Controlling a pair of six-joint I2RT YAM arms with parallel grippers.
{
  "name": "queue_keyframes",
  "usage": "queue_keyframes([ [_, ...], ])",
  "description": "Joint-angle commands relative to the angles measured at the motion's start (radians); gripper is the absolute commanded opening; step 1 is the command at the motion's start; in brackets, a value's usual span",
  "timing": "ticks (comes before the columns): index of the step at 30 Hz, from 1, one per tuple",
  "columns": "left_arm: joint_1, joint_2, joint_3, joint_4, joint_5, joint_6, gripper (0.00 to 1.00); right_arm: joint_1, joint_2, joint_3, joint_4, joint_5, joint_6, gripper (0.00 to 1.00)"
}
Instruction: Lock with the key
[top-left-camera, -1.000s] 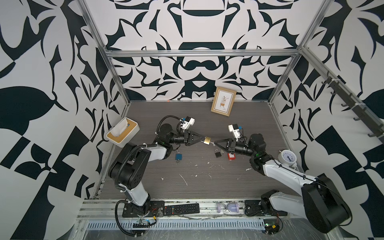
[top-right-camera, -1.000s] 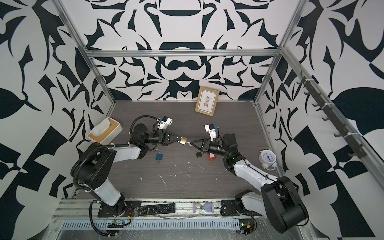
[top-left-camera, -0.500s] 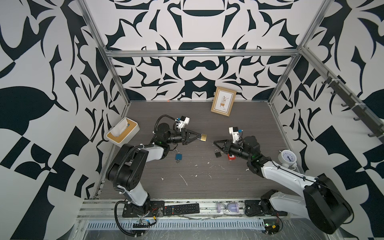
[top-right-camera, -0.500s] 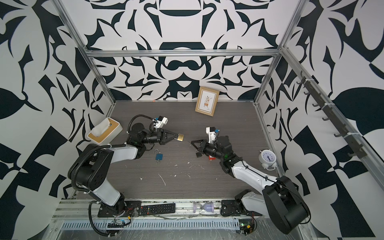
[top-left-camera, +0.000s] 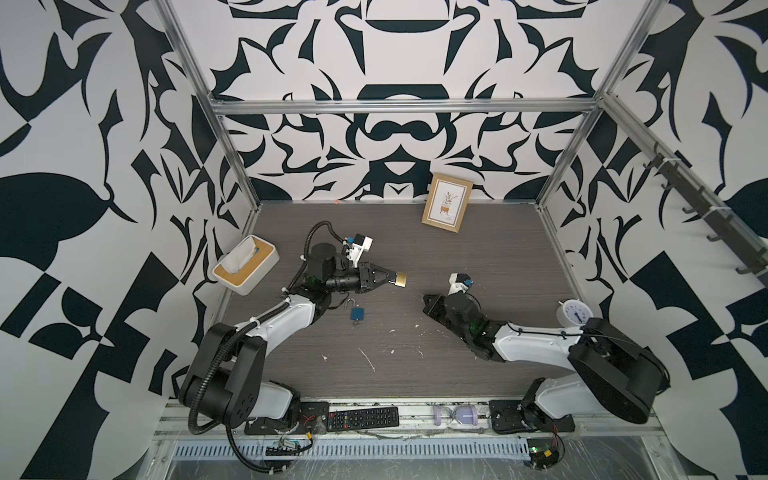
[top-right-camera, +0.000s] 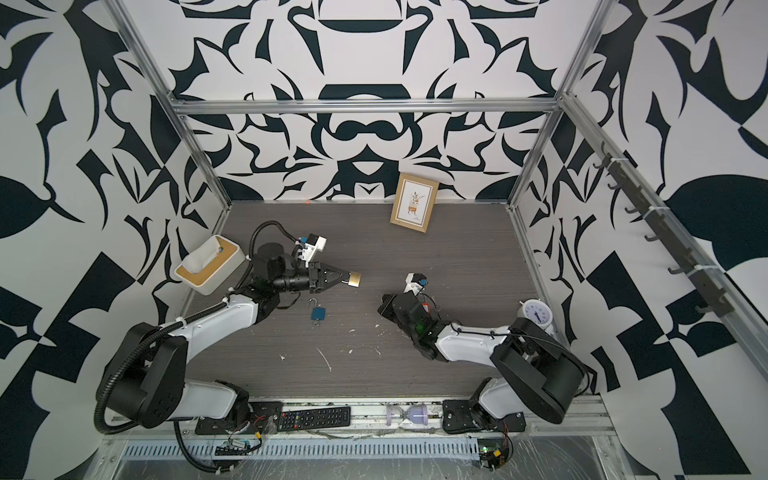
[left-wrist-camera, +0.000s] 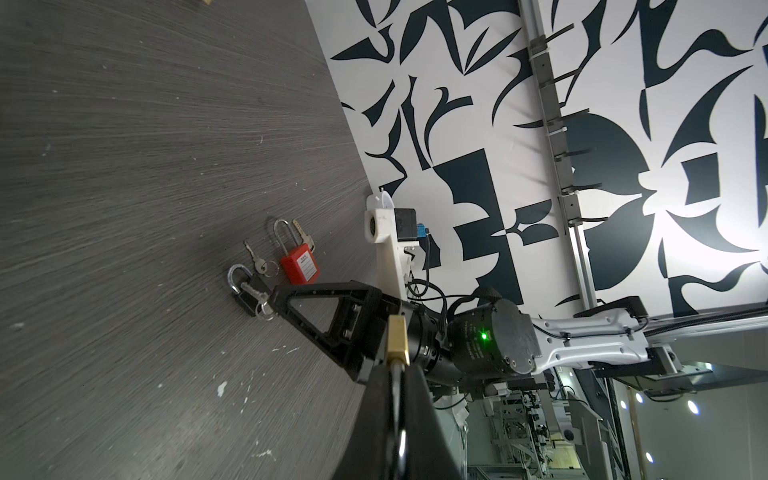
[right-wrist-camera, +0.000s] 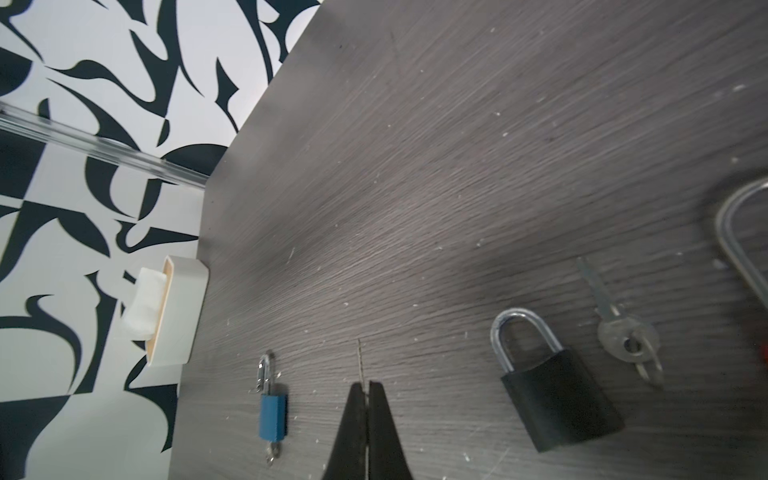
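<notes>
Brass padlock clamped by outstretched left gripper.

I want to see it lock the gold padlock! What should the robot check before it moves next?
1. The gold padlock gripped in the left gripper: ok.
2. The key pinched in the right gripper: ok.
3. The key aimed at the gold padlock: not ok, they are apart.
4. Its shackle pushed shut: cannot tell.
5. The blue padlock out of the way, on the table: ok.

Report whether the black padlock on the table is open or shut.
Shut: on the black padlock, both shackle legs sit in the body, right wrist view.
</notes>
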Motion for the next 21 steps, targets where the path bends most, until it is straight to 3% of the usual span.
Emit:
queue_keyframes([
  [1, 0.000, -0.027, 0.019, -0.078, -0.010, 0.073, 0.00, 0.014, 0.049, 0.059, 0.090, 0.059, 0.033, 0.00],
  [13, -0.015, -0.053, 0.050, -0.248, -0.067, 0.180, 0.00, 0.053, 0.258, 0.122, 0.166, 0.048, 0.130, 0.00],
  [21, -0.014, -0.067, 0.034, -0.255, -0.069, 0.204, 0.00, 0.086, 0.263, 0.133, 0.092, 0.112, 0.183, 0.00],
])
